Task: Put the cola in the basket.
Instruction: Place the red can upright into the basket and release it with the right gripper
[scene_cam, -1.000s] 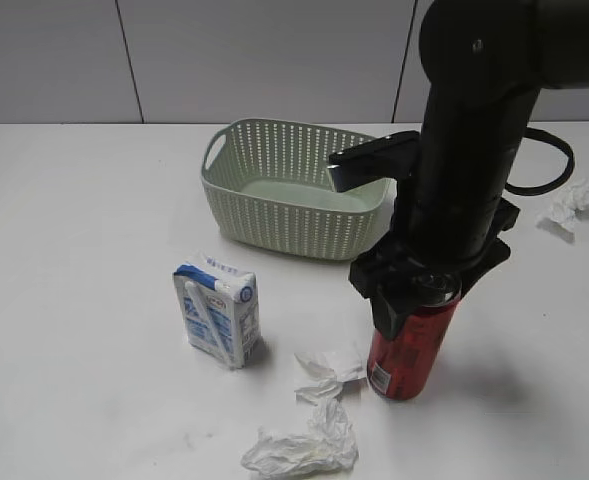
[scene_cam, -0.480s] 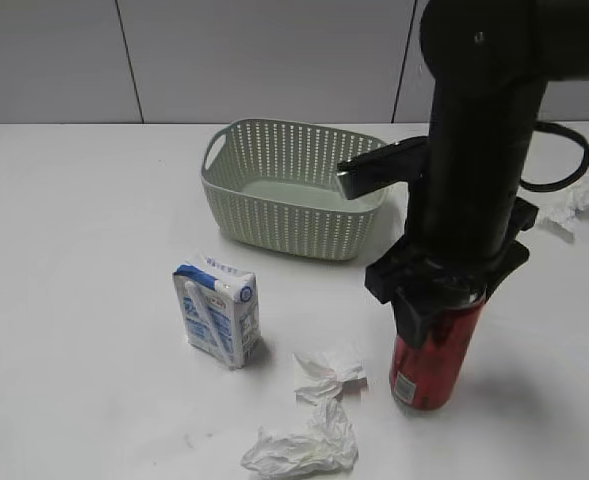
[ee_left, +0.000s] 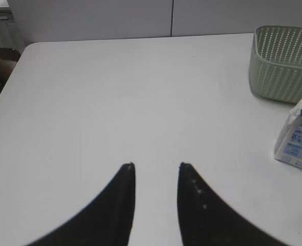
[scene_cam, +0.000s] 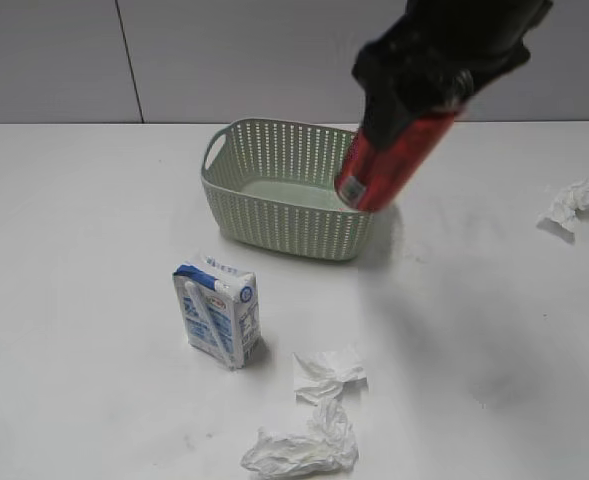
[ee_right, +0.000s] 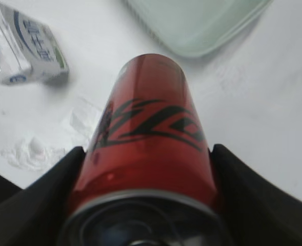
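Observation:
My right gripper (scene_cam: 436, 80) is shut on the top of the red cola can (scene_cam: 392, 160) and holds it tilted in the air, above the right end of the pale green basket (scene_cam: 274, 215). In the right wrist view the cola can (ee_right: 149, 143) fills the space between the jaws (ee_right: 145, 179), with the basket's corner (ee_right: 202, 36) beyond its base. My left gripper (ee_left: 156, 166) is open and empty over bare table; it is out of the exterior view. The basket's end also shows in the left wrist view (ee_left: 279, 77).
A blue-and-white carton (scene_cam: 217, 310) stands in front of the basket, left of centre; it also shows in the wrist views (ee_left: 297, 141) (ee_right: 25, 48). Crumpled tissues lie at the front (scene_cam: 326, 372) (scene_cam: 299, 445) and at the far right (scene_cam: 569, 203).
The right gripper has lifted the cola off the table at the front right and carried it up and back to above the basket's right end. The can has tilted.

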